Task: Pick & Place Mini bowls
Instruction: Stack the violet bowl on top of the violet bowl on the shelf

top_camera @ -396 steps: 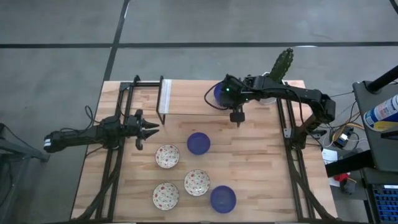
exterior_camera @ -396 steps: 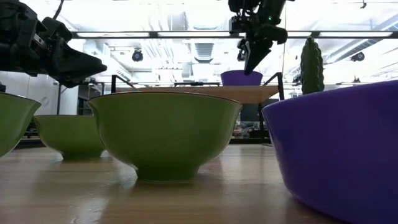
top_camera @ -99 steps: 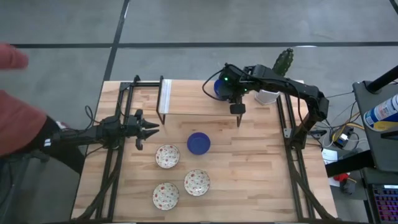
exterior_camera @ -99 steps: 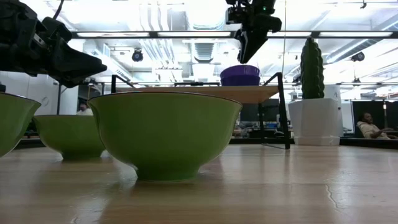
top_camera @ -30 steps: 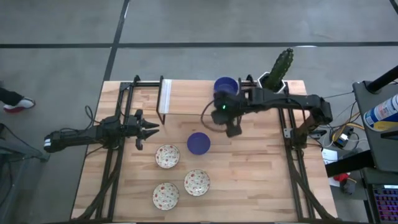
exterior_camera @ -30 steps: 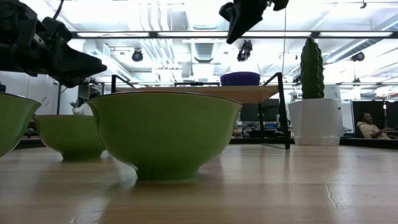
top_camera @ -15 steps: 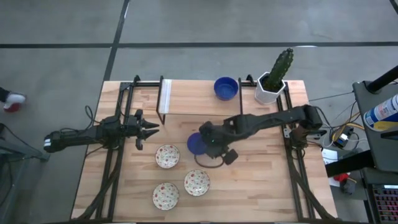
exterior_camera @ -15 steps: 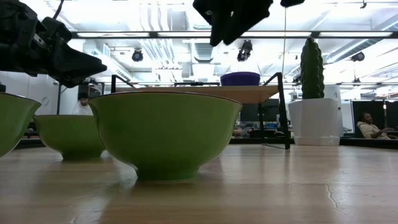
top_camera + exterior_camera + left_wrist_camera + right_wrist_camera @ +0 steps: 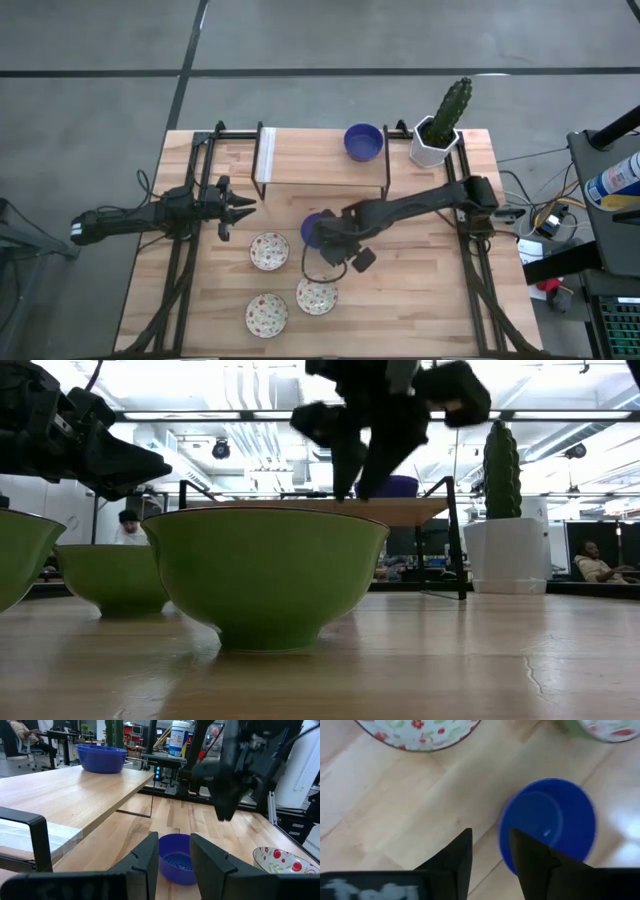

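One blue mini bowl [image 9: 309,228] [image 9: 555,820] rests on its base at the table's middle. My right gripper [image 9: 322,240] [image 9: 490,851] hangs open above its rim, fingers pointing down, clear of it. Three speckled mini bowls [image 9: 268,251] [image 9: 316,297] [image 9: 266,314] sit nearer the front; in the low view their outer walls look green [image 9: 265,575]. Another blue mini bowl [image 9: 363,141] [image 9: 101,757] stands on the raised wooden shelf [image 9: 310,158]. At the table's left my left gripper [image 9: 248,208] [image 9: 173,842] waits open, above the table, pointing at the middle blue bowl [image 9: 175,865].
A white pot with a cactus [image 9: 437,135] stands at the far right corner beside the shelf. Black frame rails [image 9: 190,260] [image 9: 470,270] run along both sides of the table. Bare wood lies at the near right [image 9: 410,300].
My right gripper has swung from beside the shelf toward the table's near left and come down over the blue bowl at the middle. Its fingers, together a second ago, now stand apart. One blue mini bowl has moved from the front of the table onto the shelf.
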Motion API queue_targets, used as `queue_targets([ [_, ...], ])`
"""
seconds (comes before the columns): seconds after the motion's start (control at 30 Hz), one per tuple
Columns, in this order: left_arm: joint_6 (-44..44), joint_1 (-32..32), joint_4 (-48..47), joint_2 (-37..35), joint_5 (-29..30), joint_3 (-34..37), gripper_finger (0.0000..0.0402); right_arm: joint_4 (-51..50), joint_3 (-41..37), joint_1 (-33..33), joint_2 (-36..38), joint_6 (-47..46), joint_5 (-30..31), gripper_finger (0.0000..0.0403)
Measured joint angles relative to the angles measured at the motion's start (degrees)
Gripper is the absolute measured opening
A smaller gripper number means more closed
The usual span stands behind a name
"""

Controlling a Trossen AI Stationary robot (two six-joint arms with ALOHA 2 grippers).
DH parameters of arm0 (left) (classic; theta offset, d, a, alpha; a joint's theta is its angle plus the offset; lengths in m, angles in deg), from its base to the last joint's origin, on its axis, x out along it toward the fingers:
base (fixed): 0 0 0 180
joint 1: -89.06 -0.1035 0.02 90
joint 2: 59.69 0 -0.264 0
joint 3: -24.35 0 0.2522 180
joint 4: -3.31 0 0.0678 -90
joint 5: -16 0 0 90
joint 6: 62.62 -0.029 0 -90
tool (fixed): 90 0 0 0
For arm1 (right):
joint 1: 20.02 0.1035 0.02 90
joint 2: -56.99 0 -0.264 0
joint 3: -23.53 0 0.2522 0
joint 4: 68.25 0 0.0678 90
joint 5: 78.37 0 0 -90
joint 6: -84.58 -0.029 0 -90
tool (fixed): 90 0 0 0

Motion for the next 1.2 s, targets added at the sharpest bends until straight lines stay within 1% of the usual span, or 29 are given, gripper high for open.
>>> queue_targets([
  [0.17,0.0,0.0,0.0,0.0,0.0,0.0,0.0106,-0.2,0.0,0.1,-2.4,0.5,0.3,0.0125],
  [0.5,0.0,0.0,0.0,0.0,0.0,0.0,0.0106,3.0,-0.5,-0.5,-2.9,0.3,0.7,0.0119],
  [0.63,0.0,0.0,0.0,0.0,0.0,0.0,0.0106,5.5,-2.1,-0.8,-2.9,0.3,0.7,0.0118],
  [0.9,0.0,0.0,0.0,0.0,0.0,0.0,0.0106,7.3,-4.9,-1.8,-2.9,0.1,0.7,0.0120],
  [1.2,0.0,0.0,0.0,0.0,0.0,0.0,0.0106,11.3,-6.8,-3.3,-2.9,0.3,0.7,0.0118],
])
